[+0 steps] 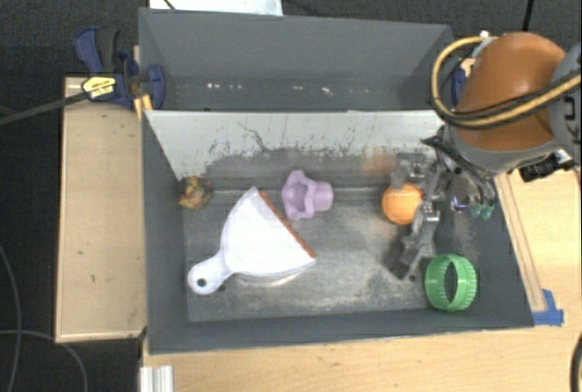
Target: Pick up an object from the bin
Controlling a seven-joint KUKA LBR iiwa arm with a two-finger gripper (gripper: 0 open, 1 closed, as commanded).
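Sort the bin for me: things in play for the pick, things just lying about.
In play: gripper, low at the right of the bin; orange ball and green ring beside it.
Lying about: white scoop, purple piece, small brown thing.

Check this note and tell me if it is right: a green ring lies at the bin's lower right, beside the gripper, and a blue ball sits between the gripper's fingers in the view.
One thing is wrong: the ball is orange, not blue, as the camera view shows. The green ring does lie at the lower right of the bin, beside the gripper, with the ball between its fingers.
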